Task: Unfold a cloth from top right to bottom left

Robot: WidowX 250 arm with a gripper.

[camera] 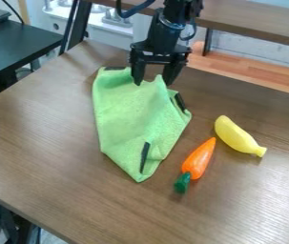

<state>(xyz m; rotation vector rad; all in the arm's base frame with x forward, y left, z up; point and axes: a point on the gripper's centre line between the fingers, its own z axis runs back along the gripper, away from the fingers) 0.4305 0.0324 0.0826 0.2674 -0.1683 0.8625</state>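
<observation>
One carrot (199, 158); one banana (236, 136); one cloth (130, 114); one gripper (153, 82).

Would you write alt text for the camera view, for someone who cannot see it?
A partly folded green cloth lies on a brown table, the open black pincer at its far edge. A carrot and banana lie to the cloth's right.

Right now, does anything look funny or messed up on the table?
Just the green cloth: it lies rumpled and partly folded, not flat, under the gripper. The toy carrot and toy banana look fine, and I see no spill.
</observation>
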